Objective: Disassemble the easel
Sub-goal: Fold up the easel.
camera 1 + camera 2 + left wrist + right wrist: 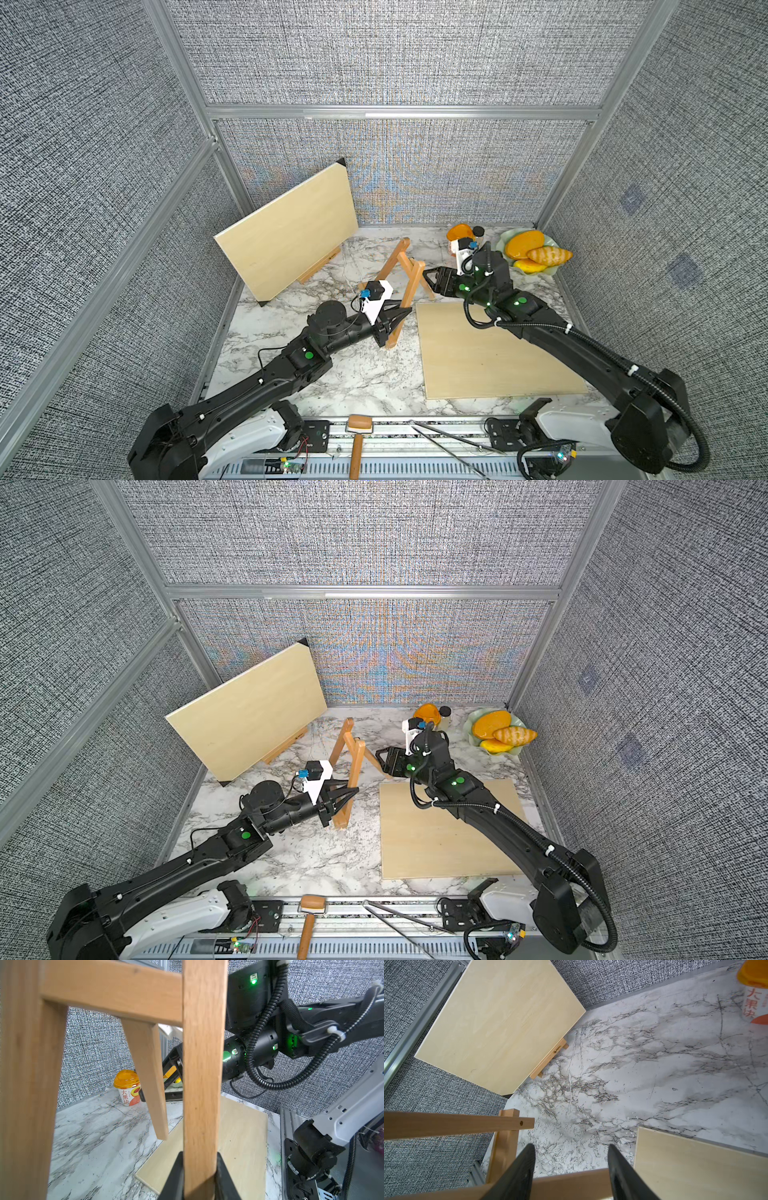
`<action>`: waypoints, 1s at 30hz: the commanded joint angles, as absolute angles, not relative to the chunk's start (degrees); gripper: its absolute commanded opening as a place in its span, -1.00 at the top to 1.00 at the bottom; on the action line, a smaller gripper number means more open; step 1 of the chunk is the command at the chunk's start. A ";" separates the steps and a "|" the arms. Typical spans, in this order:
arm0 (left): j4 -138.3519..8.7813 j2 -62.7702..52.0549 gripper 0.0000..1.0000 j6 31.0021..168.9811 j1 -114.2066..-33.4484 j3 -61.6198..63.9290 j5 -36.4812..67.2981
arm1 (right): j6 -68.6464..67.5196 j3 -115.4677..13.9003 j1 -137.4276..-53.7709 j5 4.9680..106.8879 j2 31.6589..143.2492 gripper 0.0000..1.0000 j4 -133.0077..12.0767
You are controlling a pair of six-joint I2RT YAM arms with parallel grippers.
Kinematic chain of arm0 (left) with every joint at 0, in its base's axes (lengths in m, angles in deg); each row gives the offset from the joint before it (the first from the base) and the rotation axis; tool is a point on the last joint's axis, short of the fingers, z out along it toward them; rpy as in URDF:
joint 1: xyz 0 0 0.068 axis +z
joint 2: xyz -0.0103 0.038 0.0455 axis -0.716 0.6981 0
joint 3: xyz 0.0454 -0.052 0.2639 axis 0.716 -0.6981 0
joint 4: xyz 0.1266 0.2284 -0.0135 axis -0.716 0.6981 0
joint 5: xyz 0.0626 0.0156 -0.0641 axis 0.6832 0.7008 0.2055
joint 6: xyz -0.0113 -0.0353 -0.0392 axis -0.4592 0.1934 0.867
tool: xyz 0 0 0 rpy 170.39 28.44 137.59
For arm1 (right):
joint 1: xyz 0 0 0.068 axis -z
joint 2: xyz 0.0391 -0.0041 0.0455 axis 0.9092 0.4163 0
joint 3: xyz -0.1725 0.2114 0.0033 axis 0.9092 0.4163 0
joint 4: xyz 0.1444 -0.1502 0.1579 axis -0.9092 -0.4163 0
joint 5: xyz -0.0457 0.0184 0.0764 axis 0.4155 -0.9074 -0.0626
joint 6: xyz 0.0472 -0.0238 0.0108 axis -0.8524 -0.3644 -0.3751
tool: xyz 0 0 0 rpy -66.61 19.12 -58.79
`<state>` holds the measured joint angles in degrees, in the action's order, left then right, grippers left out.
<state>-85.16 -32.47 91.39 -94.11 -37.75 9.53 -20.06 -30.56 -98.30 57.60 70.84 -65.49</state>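
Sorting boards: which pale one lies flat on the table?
The front-right board, flat on the marble tabletop; the other board leans on a small easel at back left.

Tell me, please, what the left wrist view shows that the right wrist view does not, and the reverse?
Only the left wrist view: the left gripper shut on an easel leg, and the right arm beyond it. Only the right wrist view: the leaning board on its small stand. Both: the easel, the orange-lidded cup, the flat board and the marble table.
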 commanded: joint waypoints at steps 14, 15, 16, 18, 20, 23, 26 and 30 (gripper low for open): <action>-97.87 -26.92 1.00 91.64 -94.10 -35.09 9.85 | -24.55 -31.25 -101.45 54.81 72.93 -0.16 -59.68; -98.57 -26.37 1.00 91.94 -94.12 -34.88 9.70 | -24.91 -31.16 -101.57 54.37 73.18 -0.16 -58.90; -99.33 -25.88 1.00 92.28 -94.08 -34.81 9.62 | -25.31 -31.02 -101.69 53.93 73.37 -0.16 -58.17; -100.73 -24.93 1.00 92.85 -94.09 -34.80 9.53 | -26.04 -30.86 -101.83 53.15 73.75 -0.16 -56.61; -101.79 -24.33 1.00 93.51 -94.11 -34.96 9.76 | -26.87 -30.42 -102.03 52.43 73.90 -0.16 -54.99; -104.04 -23.76 1.00 94.45 -94.10 -35.77 10.32 | -28.37 -29.27 -102.23 51.49 73.91 -0.16 -52.30; -104.81 -23.41 1.00 94.81 -94.11 -35.88 10.75 | -29.60 -28.29 -102.31 50.67 73.95 -0.16 -50.13; -105.92 -23.04 1.00 95.24 -94.15 -35.91 11.49 | -30.89 -25.77 -102.31 48.35 74.08 -0.16 -44.88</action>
